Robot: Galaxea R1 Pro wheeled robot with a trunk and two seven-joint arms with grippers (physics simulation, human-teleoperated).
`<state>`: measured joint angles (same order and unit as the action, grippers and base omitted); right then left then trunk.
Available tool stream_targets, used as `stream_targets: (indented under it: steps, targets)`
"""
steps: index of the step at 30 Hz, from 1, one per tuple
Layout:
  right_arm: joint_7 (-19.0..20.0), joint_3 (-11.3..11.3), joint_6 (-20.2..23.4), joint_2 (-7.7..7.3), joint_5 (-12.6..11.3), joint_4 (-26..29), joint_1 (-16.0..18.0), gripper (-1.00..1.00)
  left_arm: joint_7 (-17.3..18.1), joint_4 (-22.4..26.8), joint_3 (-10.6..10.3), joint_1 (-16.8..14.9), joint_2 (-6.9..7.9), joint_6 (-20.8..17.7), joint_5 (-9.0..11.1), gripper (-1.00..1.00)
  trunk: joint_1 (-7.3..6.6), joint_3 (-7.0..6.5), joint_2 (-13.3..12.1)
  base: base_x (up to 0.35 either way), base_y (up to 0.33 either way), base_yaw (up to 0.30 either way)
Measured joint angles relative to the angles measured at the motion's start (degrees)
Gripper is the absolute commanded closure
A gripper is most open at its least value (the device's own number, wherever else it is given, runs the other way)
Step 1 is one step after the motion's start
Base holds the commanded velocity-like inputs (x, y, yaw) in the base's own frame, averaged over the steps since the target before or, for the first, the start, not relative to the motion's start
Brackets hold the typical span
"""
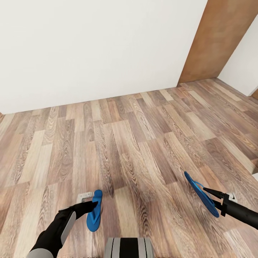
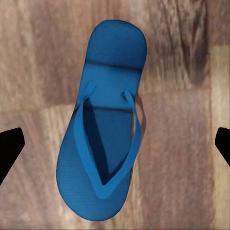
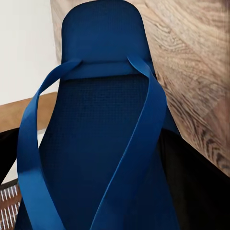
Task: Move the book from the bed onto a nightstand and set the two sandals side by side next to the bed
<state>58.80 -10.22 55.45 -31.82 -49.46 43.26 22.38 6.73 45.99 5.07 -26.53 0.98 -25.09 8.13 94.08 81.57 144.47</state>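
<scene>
- Head view: the left gripper point(image 1: 87, 204) sits low over the wood-plank floor point(image 1: 136, 143), right beside one blue flip-flop point(image 1: 94, 211) that seems to lie flat there. The right gripper point(image 1: 211, 195) holds the second flip-flop point(image 1: 200, 193) lifted and tilted on edge. Bed, book and nightstand are not in sight, only a white wall point(image 1: 89, 46), so the sandals could end up placed well away from the bed if the base is not turned first.
- Left wrist view: the flip-flop point(image 2: 108, 129) lies strap-up on the floor point(image 2: 191, 143), and the dark fingertips point(image 2: 9, 146) stand wide apart at either side, holding nothing. Closing from here might pinch only the thin sole edge and let it slide out.
- Right wrist view: the held flip-flop point(image 3: 105, 143) lies close across the lens, its straps point(image 3: 143, 120) arching up; the fingers look closed on its sole. Gripped near its middle, it could swing or slip while travelling, and land crooked beside its partner.
</scene>
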Motion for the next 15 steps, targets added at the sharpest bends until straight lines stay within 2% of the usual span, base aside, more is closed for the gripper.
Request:
stream_targets:
  steps: [7, 15]
  targets:
    - [0.05, -0.08, -0.05, 0.00, 0.00, 0.07, -0.01, 1.00, 0.00, 0.00, -0.02, 0.00, -0.04, 0.00, 0.03, -1.00, 0.18, 1.55, 0.09, 0.000, 0.000, 0.000]
    - [0.07, -0.18, -0.03, -0.03, -0.08, 0.33, 0.01, 1.00, 0.00, 0.00, -0.02, 0.00, -0.27, 0.00, 0.04, -1.00, 0.18, 1.56, 0.10, 0.000, 0.000, 0.000]
